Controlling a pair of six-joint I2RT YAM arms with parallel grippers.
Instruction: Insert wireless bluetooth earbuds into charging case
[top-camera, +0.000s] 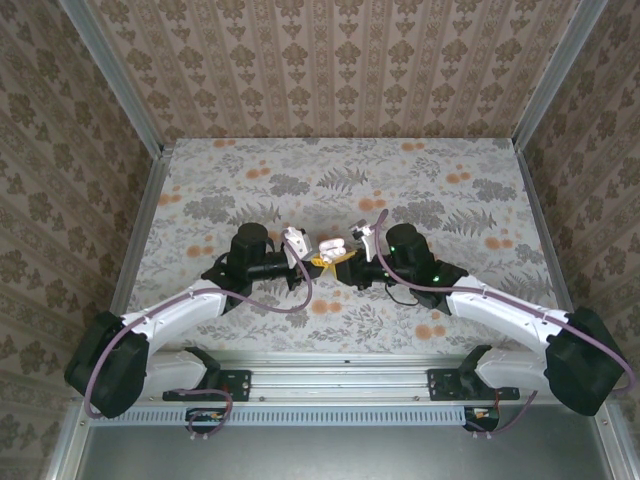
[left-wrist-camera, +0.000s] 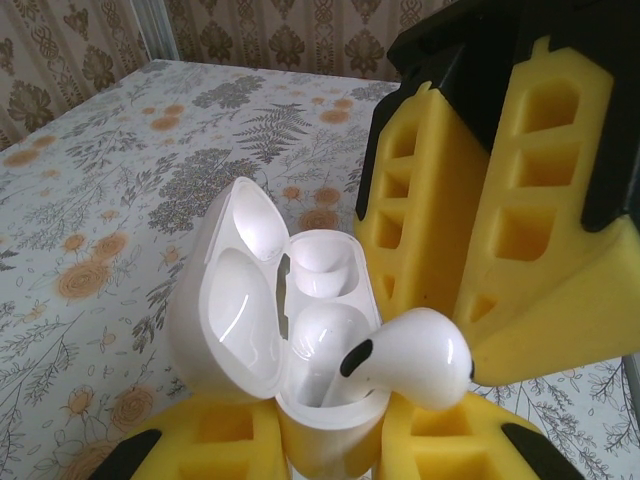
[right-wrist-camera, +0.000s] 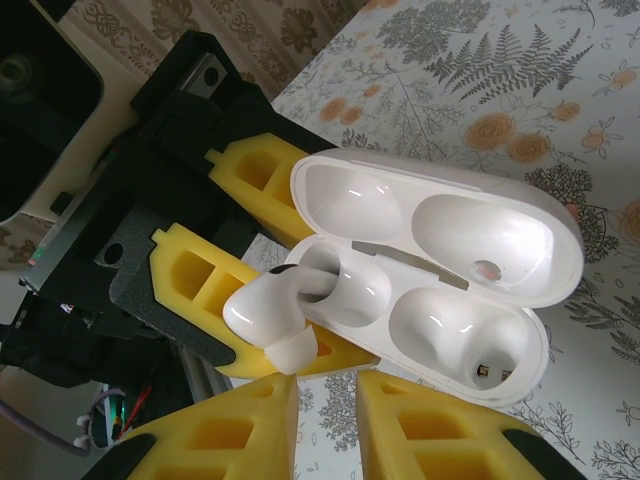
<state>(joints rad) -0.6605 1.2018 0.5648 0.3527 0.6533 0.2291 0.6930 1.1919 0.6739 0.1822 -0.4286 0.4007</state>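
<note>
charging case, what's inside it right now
In the charging case, one white earbud sits partway in a socket, head out, its stem hidden. The other socket is empty.

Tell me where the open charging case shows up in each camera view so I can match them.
Top external: charging case, a small white shape at the picture's centre.
Left wrist: lower centre, lid swung open to the left.
Right wrist: centre right, lid open toward the top.
Shared landmark: the white earbud poking from one well, in both wrist views.
</note>
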